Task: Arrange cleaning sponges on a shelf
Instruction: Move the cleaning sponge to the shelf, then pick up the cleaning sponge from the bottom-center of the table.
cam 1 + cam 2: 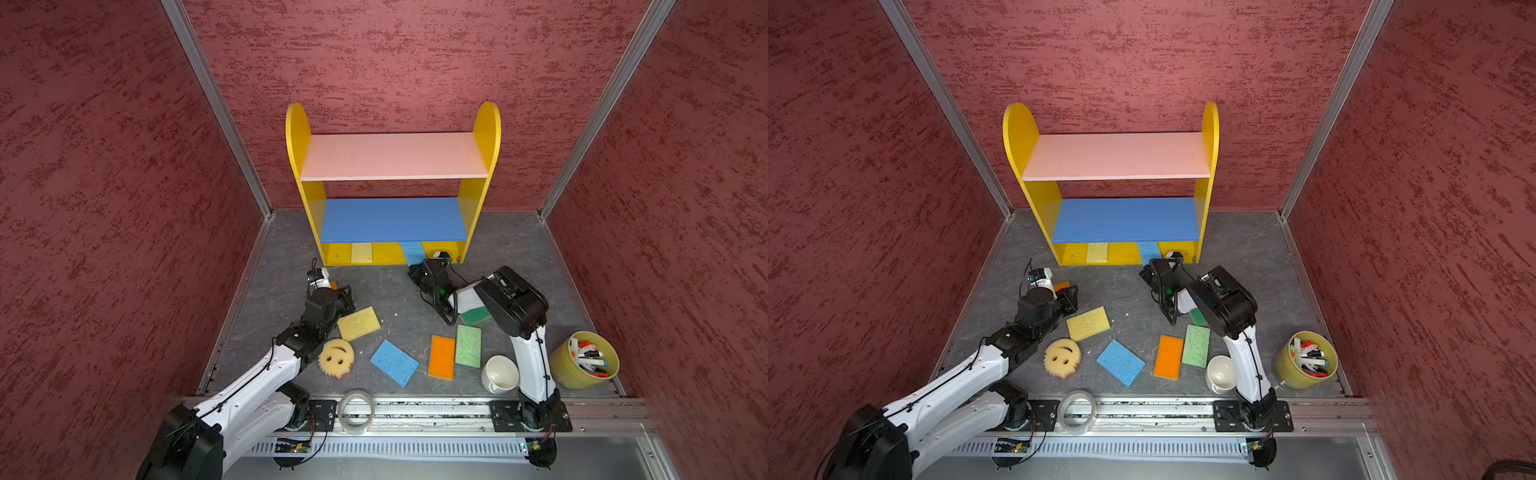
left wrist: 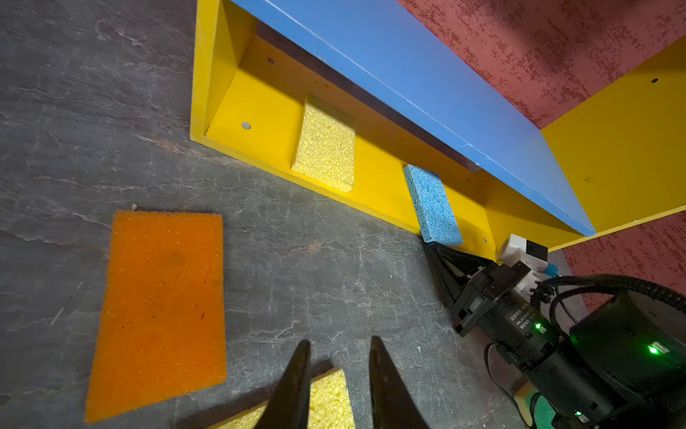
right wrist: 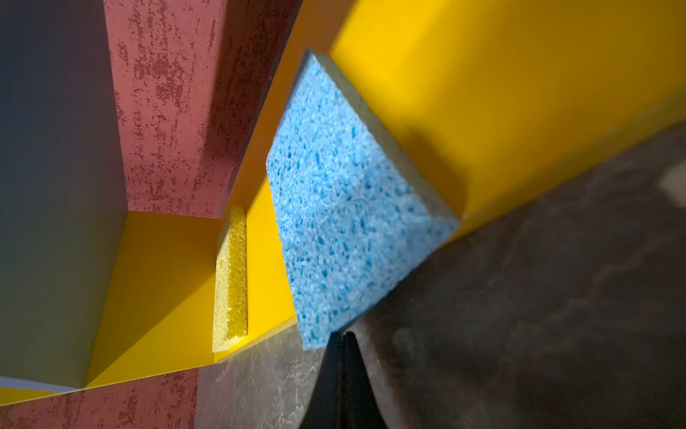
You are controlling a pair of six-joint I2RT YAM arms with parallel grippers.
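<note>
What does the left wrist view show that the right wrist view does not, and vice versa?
Left wrist only: an orange sponge flat on the floor, a loose yellow sponge under the open left tool, the top of the blue middle board. Right wrist only: the underside of the blue middle board. Both: a shelved yellow sponge and a blue sponge on the yellow base, the blue one overhanging the front edge, the shut right tool at that end.

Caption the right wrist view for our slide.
Shut right gripper at a blue sponge overhanging the shelf's yellow base.
</note>
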